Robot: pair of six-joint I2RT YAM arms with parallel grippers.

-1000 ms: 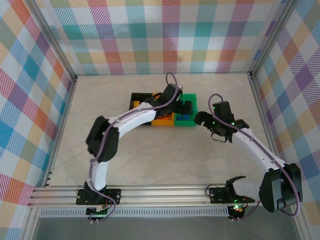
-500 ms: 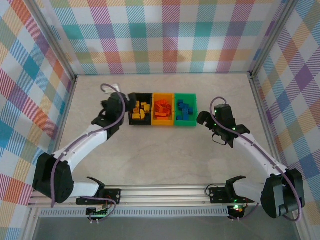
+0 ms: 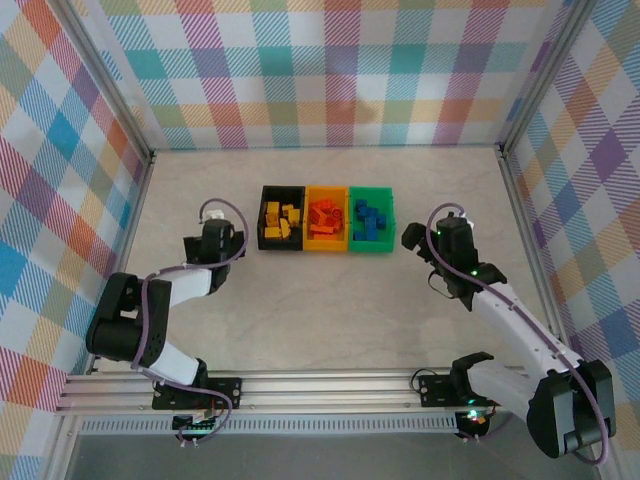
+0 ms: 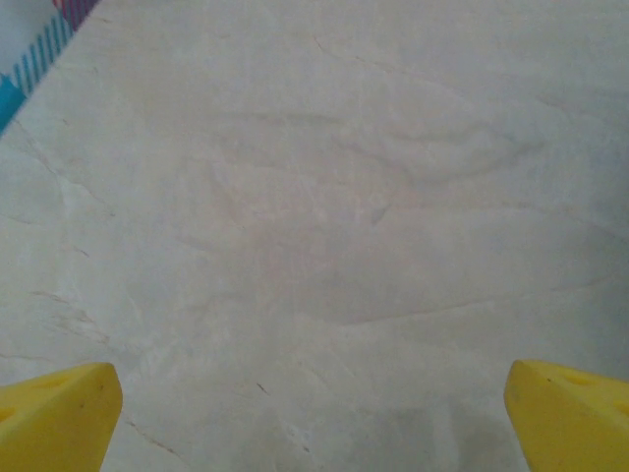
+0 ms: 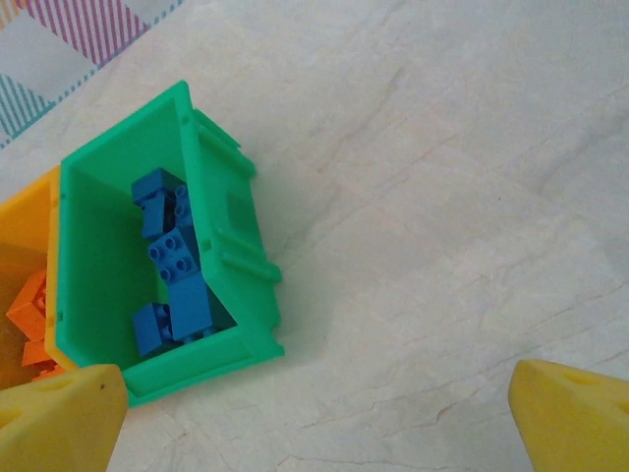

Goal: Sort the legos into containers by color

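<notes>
Either side of the containers (image 3: pixel 326 248), left gripper (image 3: pixel 212 233) on folded arm, right gripper (image 3: pixel 414 238) on extended arm, both jaws wide apart and empty.

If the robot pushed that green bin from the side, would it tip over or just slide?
Probably slide: the green bin sits low and flat on the smooth table. It looks like thin plastic holding only a few blue legos, so likely light. It appears joined to the orange-yellow bin, so the row may move together.
</notes>
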